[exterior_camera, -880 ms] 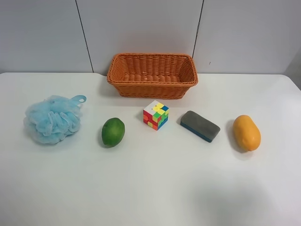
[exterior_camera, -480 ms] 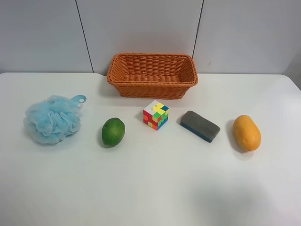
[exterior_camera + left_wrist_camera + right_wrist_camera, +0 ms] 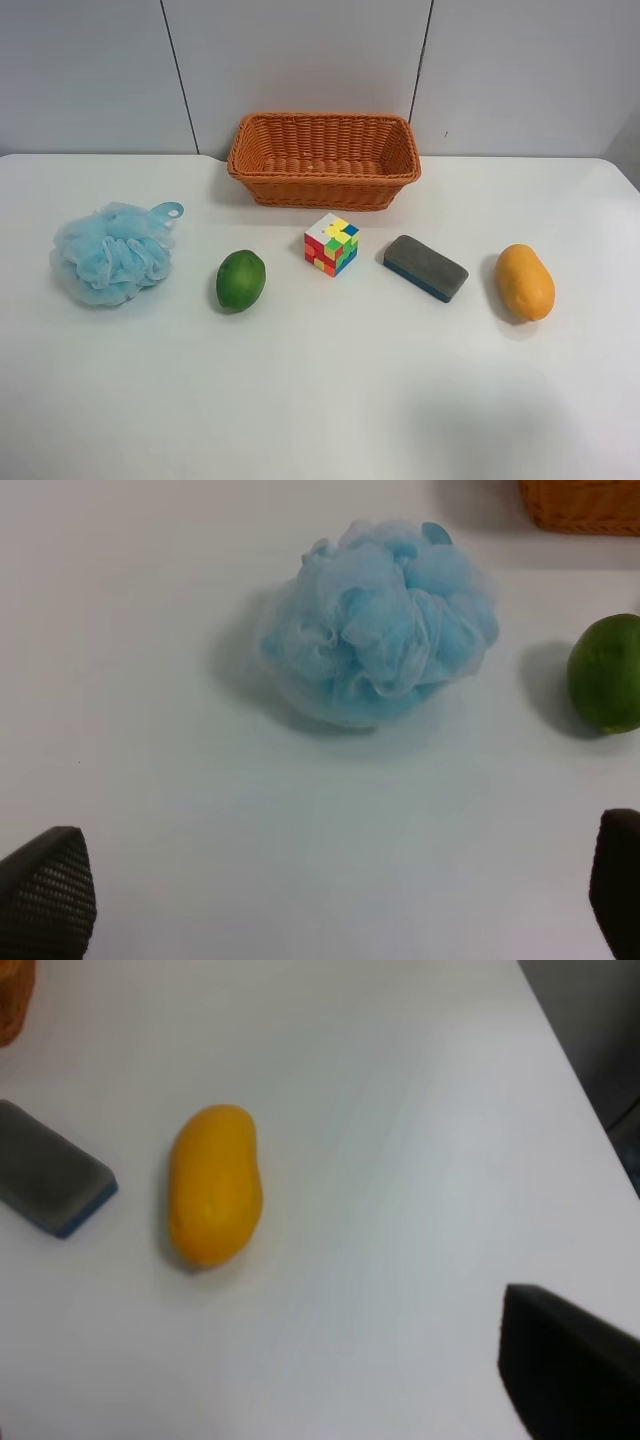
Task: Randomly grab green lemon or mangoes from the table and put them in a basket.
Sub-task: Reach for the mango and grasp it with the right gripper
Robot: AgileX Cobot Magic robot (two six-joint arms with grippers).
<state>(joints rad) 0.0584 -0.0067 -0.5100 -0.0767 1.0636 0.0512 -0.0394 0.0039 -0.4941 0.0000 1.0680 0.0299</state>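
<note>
The green lemon (image 3: 241, 280) lies on the white table (image 3: 320, 400), left of centre; it also shows in the left wrist view (image 3: 607, 673). The orange-yellow mango (image 3: 525, 282) lies at the right; it also shows in the right wrist view (image 3: 213, 1184). The wicker basket (image 3: 323, 158) stands empty at the back centre. No arm shows in the exterior high view. My left gripper (image 3: 330, 890) is open and empty, short of the blue puff, with the lemon off to one side. Only one finger (image 3: 570, 1370) of my right gripper shows, far off to the side, apart from the mango.
A blue mesh bath puff (image 3: 110, 252) lies at the far left, also in the left wrist view (image 3: 380, 620). A colour cube (image 3: 331, 243) and a grey eraser block (image 3: 425, 267) lie between the two fruits. The table's edge (image 3: 575, 1070) runs beyond the mango.
</note>
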